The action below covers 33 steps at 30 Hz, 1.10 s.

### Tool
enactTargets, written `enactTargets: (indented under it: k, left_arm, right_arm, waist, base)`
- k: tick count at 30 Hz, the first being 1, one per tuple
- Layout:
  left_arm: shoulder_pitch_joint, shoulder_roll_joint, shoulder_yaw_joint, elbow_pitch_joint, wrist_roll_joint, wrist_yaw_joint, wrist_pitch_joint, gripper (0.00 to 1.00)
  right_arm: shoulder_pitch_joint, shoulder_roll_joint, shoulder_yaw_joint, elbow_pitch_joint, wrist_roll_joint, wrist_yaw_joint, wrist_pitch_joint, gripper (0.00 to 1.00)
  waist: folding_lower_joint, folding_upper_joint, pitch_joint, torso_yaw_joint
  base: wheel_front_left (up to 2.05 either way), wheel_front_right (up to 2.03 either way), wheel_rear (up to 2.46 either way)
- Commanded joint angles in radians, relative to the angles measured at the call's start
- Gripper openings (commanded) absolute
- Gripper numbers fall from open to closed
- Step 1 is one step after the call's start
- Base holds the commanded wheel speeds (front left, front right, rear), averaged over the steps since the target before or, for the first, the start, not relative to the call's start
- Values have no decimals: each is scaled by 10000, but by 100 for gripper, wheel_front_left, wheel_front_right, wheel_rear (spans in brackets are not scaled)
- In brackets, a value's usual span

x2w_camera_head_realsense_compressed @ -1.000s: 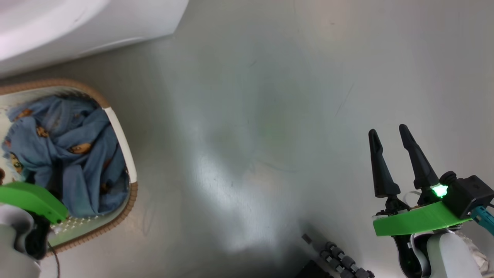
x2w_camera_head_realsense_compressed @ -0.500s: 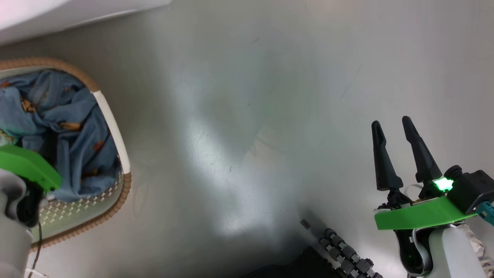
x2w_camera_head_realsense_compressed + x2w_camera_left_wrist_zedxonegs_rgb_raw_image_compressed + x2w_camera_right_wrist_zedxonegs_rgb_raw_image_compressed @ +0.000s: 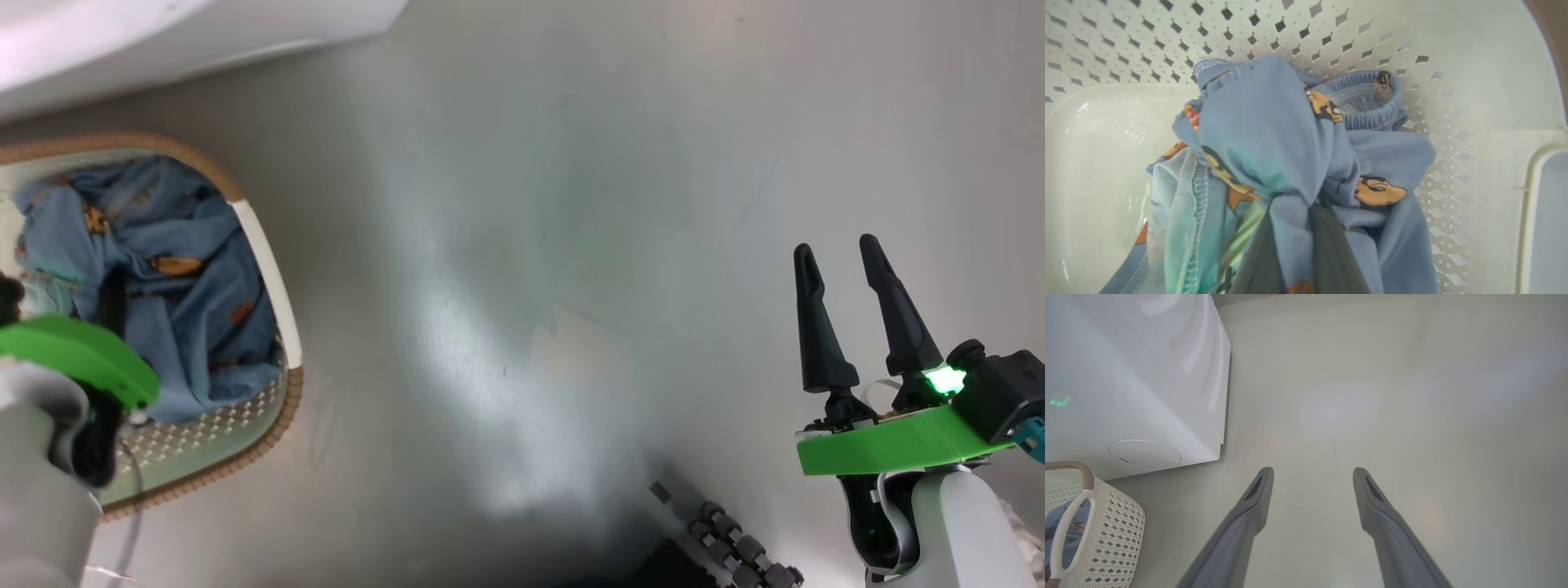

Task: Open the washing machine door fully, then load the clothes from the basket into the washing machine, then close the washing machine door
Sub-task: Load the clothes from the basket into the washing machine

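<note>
The clothes (image 3: 1274, 134), light blue fabric with orange cartoon figures, lie bunched in the cream perforated basket (image 3: 273, 269) at the left of the head view. My left gripper (image 3: 1294, 204) reaches down into the basket, and its two dark fingers (image 3: 1331, 249) are shut on a fold of the clothes. My right gripper (image 3: 841, 253) hangs open over bare floor at the lower right, holding nothing. The white washing machine (image 3: 1126, 375) stands behind the basket (image 3: 1114, 535). The washing machine door is out of view.
The machine's corner and round service flap (image 3: 1145, 454) sit just beyond the basket. Pale grey floor (image 3: 531, 245) stretches between the basket and my right arm. A dark part of my base with rollers (image 3: 735, 547) shows at the bottom edge.
My left gripper has closed on the clothes, which are now gathered up around its fingers. The head view has shifted slightly. The right gripper has stayed open.
</note>
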Motion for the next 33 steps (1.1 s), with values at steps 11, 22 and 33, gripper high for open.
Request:
enactTargets:
  k: [11,22,33]
  left_arm:
    - [1595,307,-113,-759,-150,-29,-1342,0]
    - [3069,-292,1366,-2289,1338,-29,-1357,0]
    - [4726,-1377,3638,-4251,3356,-29,-1358,0]
  right_arm:
    - [146,-83,204,183,-306,16,-76,100]
    - [287,-83,279,602,-625,16,-76,100]
    - [583,-83,347,1101,-842,16,-76,100]
  waist:
    - [0,0,-1981,577]
    - [0,0,-3568,1182]
    - [0,0,-5223,1826]
  base:
    - [0,0,0]
    - [0,0,0]
    - [0,0,0]
